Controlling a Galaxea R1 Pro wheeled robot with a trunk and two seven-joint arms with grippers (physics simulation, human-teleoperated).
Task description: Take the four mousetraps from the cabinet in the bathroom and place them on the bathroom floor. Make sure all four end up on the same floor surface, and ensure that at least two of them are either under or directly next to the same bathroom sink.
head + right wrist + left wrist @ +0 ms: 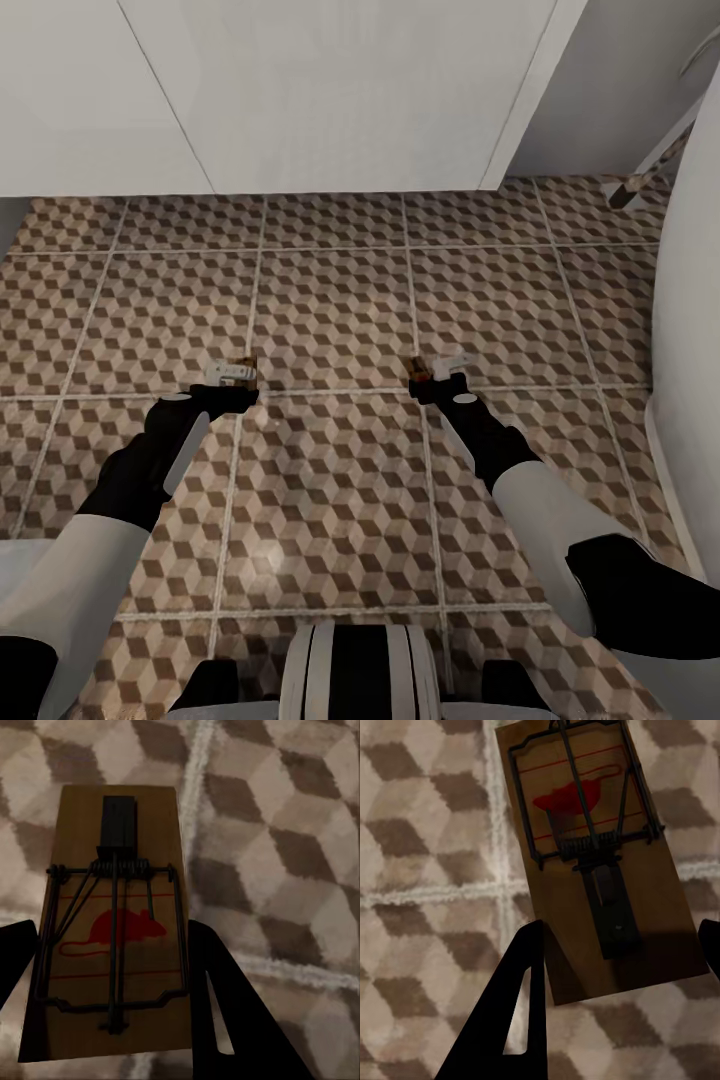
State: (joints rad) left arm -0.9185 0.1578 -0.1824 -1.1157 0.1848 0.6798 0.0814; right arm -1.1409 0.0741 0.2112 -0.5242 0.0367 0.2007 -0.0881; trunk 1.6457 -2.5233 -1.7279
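Both arms reach forward over the cube-patterned bathroom floor (330, 300). My left gripper (232, 386) is shut on a mousetrap (585, 855), a tan board with black wire and a red mark, held flat by its edges between the black fingers (514, 1012). My right gripper (440, 384) is shut on a second mousetrap (112, 922) in the same way, its fingers (229, 1012) on either side of the board. Both traps hang well above the tiles. A white vanity front (300, 90) with a door seam stands straight ahead. The sink basin is out of view.
A tall white rounded fixture (690, 340) borders the tiles on the right, close to my right arm. A thin pale leg with a brown foot (632, 182) slants down at the far right, beside the vanity's corner. My own base (355, 675) shows at the bottom edge.
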